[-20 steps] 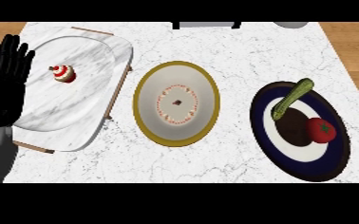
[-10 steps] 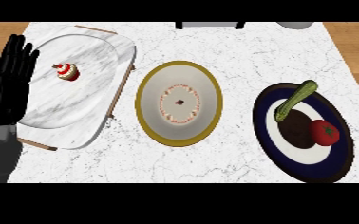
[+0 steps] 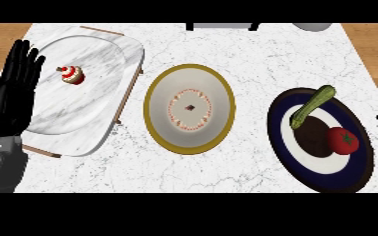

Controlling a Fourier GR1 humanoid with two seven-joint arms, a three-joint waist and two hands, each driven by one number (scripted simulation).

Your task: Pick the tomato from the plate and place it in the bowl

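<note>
Since the earlier frames, little has shifted for us: our left hand [image 3: 19, 87] has drifted slightly inward along the view's left edge, and everything on the counter [image 3: 244, 55] lies as it did. That hand rests with its fingers straight and upright, holding nothing, beside the marble tray [image 3: 111, 60] that carries a small cupcake [image 3: 71, 74]. Our right hand does not show at all.

We find the tomato [image 3: 342, 140] on the dark-rimmed plate [image 3: 284, 152] at the right, resting by the plate's dark brown centre, with a green zucchini [image 3: 312, 106] lying just above it. Between tray and plate stands the gold-rimmed bowl [image 3: 156, 105], well apart from the tomato.

We judge the task to be at its very start: the pick has not begun. Next we need the right hand to come in over the plate, descend on the tomato from its free right side so as not to nudge its neighbour, close round it, lift, and carry it left to the bowl.
</note>
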